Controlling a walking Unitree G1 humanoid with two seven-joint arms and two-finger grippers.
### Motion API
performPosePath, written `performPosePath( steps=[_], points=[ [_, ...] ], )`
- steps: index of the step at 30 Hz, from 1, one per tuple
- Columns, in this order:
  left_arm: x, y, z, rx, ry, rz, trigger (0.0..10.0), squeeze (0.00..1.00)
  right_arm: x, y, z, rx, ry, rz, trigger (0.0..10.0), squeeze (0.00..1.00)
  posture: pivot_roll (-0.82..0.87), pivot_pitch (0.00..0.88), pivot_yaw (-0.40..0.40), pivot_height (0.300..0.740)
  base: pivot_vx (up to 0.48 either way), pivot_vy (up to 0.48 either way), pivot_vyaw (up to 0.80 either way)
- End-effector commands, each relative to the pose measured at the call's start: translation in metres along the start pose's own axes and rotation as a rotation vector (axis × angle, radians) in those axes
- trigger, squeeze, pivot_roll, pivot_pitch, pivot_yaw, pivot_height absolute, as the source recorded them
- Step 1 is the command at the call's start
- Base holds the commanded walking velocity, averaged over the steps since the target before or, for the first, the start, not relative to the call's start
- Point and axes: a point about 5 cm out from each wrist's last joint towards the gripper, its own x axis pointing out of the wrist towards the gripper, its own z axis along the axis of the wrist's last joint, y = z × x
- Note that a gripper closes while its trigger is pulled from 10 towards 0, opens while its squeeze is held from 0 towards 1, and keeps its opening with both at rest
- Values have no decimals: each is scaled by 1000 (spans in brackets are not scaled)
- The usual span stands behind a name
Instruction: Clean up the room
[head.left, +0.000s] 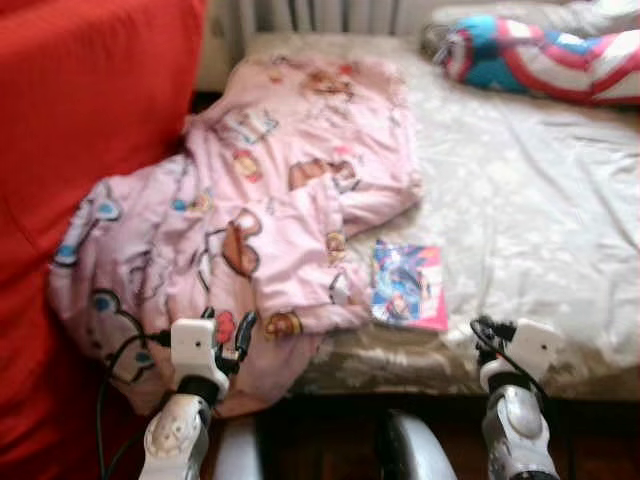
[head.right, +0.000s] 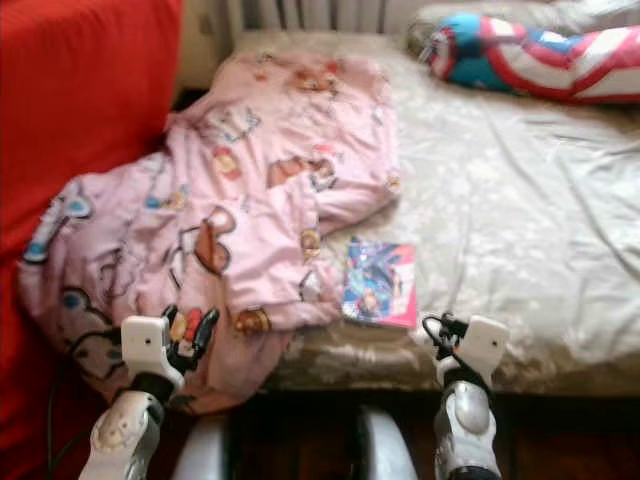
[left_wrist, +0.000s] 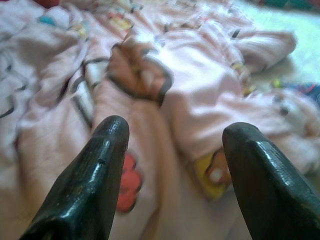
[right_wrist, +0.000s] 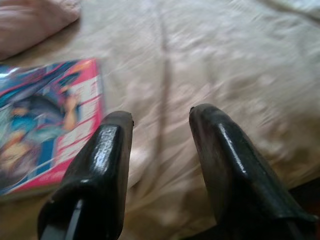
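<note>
Before me stands the bed (head.left: 530, 220), covered by a pale patterned sheet. On its left half a pink blanket (head.left: 260, 220) lies crumpled, spilling over the near edge. Just beside the blanket, near the front edge, a book (head.left: 408, 284) lies flat. At the far right corner lies a striped pillow (head.left: 545, 58).
</note>
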Motion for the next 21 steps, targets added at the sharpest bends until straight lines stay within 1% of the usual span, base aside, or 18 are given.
performPosePath(
  steps=[1, 2, 6, 17, 20, 21],
  points=[
    [-2, 0, -4, 7, 21, -4, 10000, 0, -2, -3, -3, -10, 12, -5, 10000, 0, 126, 123, -10, 579, 0, 0, 0],
    [-2, 0, -4, 7, 21, -4, 10000, 0, -2, -4, -3, -13, 13, -5, 10000, 0, 127, 124, -10, 579, 0, 0, 0],
    [-2, 0, -4, 6, 21, -3, 10000, 0, -2, -3, -4, -13, 12, -2, 10000, 0, 127, 124, -10, 579, 258, 0, 0],
    [-2, 0, -4, 4, 21, -3, 10000, 0, -2, -3, -5, 1, 29, -8, 10000, 0, 127, 124, -10, 579, 314, 0, 0],
    [-2, -1, -4, 4, 22, -3, 10000, 0, -2, -2, -5, 2, 27, -7, 10000, 0, 127, 126, -10, 579, 328, 0, -738],
    [-3, -1, -4, 3, 20, -2, 10000, 0, -3, -2, -5, -3, 22, -3, 10000, 0, 127, 126, -10, 579, 300, 0, 0]
  ],
)
